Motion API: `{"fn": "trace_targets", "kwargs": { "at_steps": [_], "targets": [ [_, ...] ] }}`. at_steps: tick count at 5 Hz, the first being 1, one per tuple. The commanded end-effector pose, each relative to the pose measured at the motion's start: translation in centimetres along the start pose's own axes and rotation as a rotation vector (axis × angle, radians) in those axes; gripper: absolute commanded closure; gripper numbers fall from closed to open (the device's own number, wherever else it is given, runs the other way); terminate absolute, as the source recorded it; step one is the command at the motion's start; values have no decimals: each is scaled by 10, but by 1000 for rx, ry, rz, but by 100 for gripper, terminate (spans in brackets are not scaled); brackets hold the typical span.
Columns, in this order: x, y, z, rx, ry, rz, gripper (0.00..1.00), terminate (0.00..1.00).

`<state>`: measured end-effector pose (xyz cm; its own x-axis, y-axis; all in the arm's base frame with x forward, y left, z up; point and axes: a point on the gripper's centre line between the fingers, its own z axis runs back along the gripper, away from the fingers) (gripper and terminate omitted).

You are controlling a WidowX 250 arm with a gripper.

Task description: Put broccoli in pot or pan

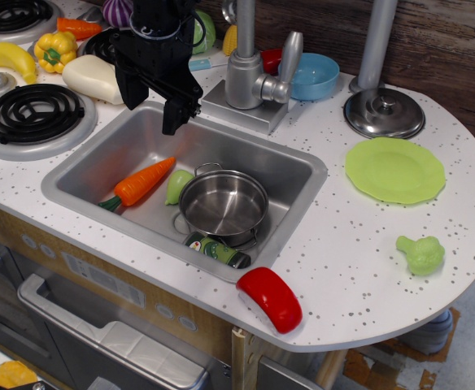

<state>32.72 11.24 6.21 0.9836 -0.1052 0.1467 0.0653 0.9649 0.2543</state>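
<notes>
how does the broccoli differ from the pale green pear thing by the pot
The broccoli has a bumpy crown and stubby stem; the pear piece is smooth and rounded. The broccoli lies on the counter at the right; the pear piece sits in the sink, beside the pot. Both are light green.

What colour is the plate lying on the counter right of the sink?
Light lime green, plain; the plate shows clearly in the only view.

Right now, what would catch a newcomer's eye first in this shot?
The steel sink in the speckled counter, holding a shiny pot, an orange carrot and a pale green pear-shaped piece. The black gripper hangs over the sink's back left edge. The broccoli sits alone on the counter's right, below a lime green plate.
</notes>
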Motion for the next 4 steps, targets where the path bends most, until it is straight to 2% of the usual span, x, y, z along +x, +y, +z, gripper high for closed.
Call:
{"fn": "trace_targets", "kwargs": {
  "at_steps": [1, 2, 3, 4],
  "targets": [
    [0, 0, 0, 0, 0, 0, 0, 0],
    [15, -42, 34, 36, 41, 106, 0, 0],
    [25, -82, 63, -8, 78, 165, 0, 0],
    [28, -126, 87, -20, 71, 282, 0, 0]
  ]
}}
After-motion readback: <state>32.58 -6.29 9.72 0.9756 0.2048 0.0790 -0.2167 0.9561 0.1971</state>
